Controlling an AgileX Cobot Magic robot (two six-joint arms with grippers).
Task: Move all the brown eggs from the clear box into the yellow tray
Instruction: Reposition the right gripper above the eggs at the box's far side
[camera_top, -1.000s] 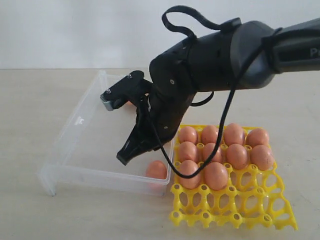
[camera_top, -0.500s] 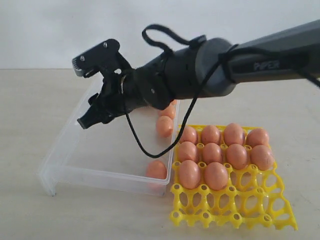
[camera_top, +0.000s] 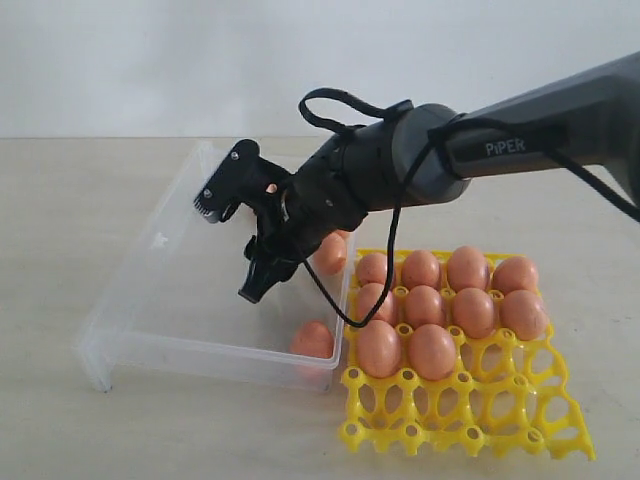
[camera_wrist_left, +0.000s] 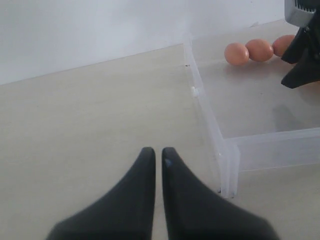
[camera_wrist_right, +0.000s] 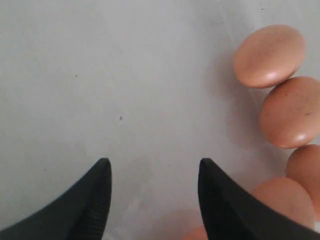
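My right gripper (camera_top: 232, 248) hangs over the box (camera_top: 150, 250) floor, fingers wide apart and holding nothing. My left gripper (camera_wrist_left: 156, 152) waits outside the box, fingers together. Ten eggs (camera_top: 425, 305) sit in the tray (camera_top: 480, 422) just beside the box. The loose eggs (camera_wrist_right: 270, 55) lie touching one another towards the box's far wall, with one (camera_top: 313, 340) alone in the corner nearest the tray. If I close on a clustered egg, a finger may knock its neighbours rolling, or the smooth shell may slip free. My arm (camera_top: 545, 125) reads "PiPER".
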